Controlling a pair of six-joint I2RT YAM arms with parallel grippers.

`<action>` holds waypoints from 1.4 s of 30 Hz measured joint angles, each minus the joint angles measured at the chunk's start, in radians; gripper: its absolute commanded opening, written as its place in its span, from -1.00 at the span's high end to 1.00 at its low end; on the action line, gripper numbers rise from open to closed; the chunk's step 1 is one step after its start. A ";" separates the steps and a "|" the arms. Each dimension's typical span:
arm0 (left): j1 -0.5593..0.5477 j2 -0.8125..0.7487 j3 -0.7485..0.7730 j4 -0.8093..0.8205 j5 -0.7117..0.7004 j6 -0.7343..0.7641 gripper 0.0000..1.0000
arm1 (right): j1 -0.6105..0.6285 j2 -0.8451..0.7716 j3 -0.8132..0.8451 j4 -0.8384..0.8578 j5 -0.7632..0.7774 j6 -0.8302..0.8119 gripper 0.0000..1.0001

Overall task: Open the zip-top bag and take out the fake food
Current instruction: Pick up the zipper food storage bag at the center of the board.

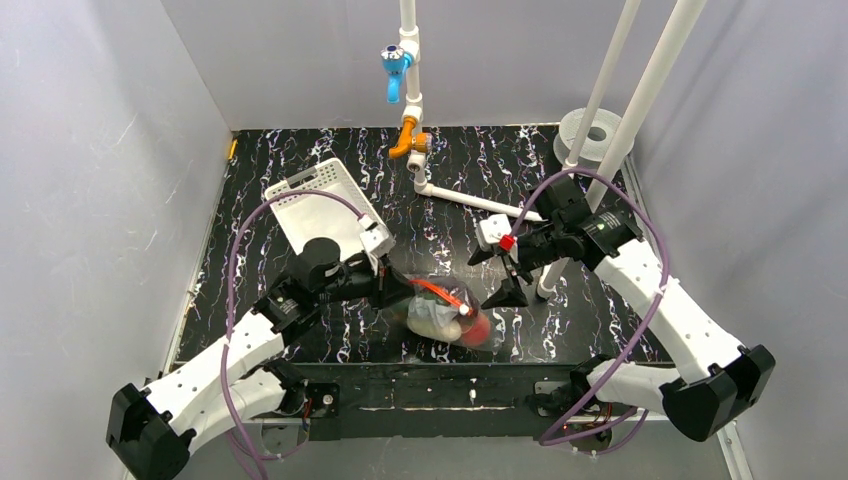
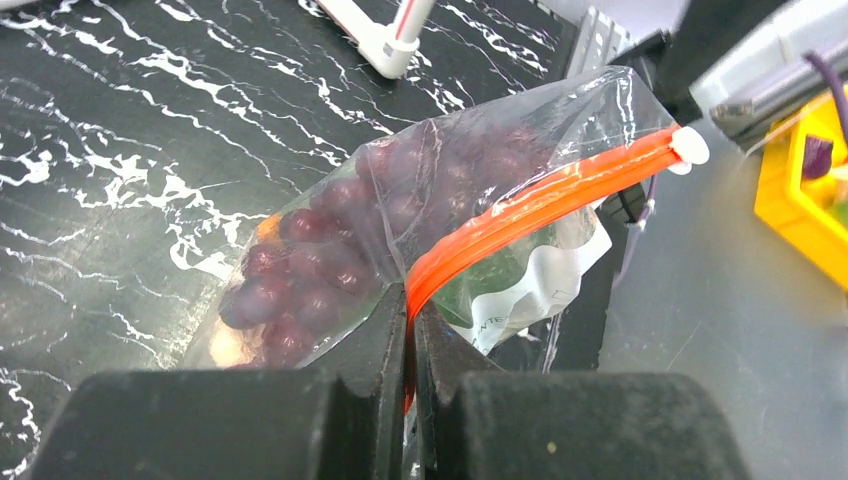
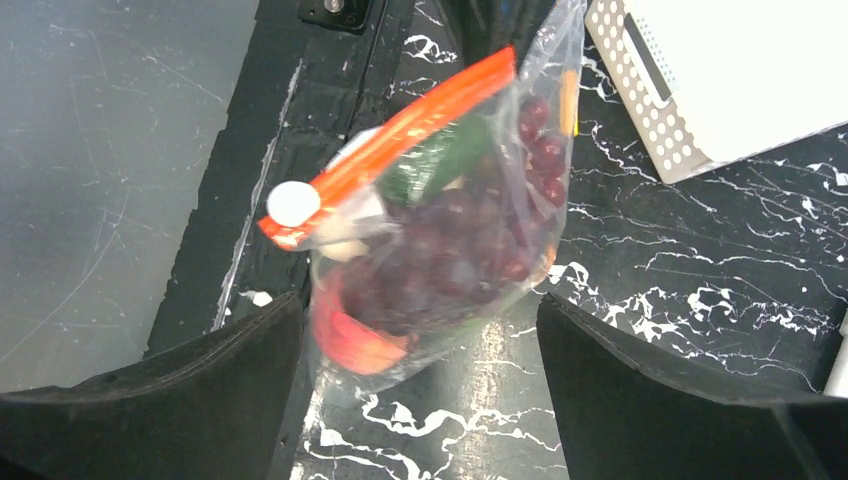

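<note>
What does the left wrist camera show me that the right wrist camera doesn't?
Left wrist only: the left gripper shut on one end of the zip strip, plus a white pipe foot farther off. Right wrist only: the right gripper open, with one finger on either side of the zip-top bag and touching nothing, plus the white slotted basket. Both: the bag, its orange-red strip with the white slider at one end, and the dark red grape bunch inside.

2 white-shelled robot arms, L [image 1: 235,352] & R [image 1: 672,300], w/ black joints; purple looping cables [image 1: 233,300]; black wedge-shaped fingers [image 3: 150,400]; small red tab [image 1: 507,242] nr R wrist.
</note>
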 measured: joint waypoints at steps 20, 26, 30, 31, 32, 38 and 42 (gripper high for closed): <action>0.047 0.131 0.056 0.094 -0.009 -0.410 1.00 | 0.123 0.094 -0.071 0.162 0.050 0.179 -0.47; 0.050 0.081 0.039 0.082 -0.016 -0.417 1.00 | 0.106 0.077 -0.074 0.224 0.088 0.239 -0.02; 0.051 0.074 0.039 0.067 -0.014 -0.404 1.00 | 0.075 0.051 -0.077 0.256 0.093 0.283 0.24; 0.051 0.074 0.039 0.062 -0.013 -0.400 1.00 | 0.068 0.047 -0.077 0.262 0.093 0.291 0.24; 0.051 0.074 0.039 0.057 -0.012 -0.394 1.00 | 0.061 0.046 -0.077 0.267 0.092 0.300 0.24; 0.051 0.078 0.049 0.011 -0.004 -0.349 1.00 | 0.045 0.045 -0.078 0.271 0.073 0.323 0.73; 0.051 0.084 0.075 -0.032 0.000 -0.305 1.00 | 0.045 0.045 -0.080 0.275 0.069 0.350 0.97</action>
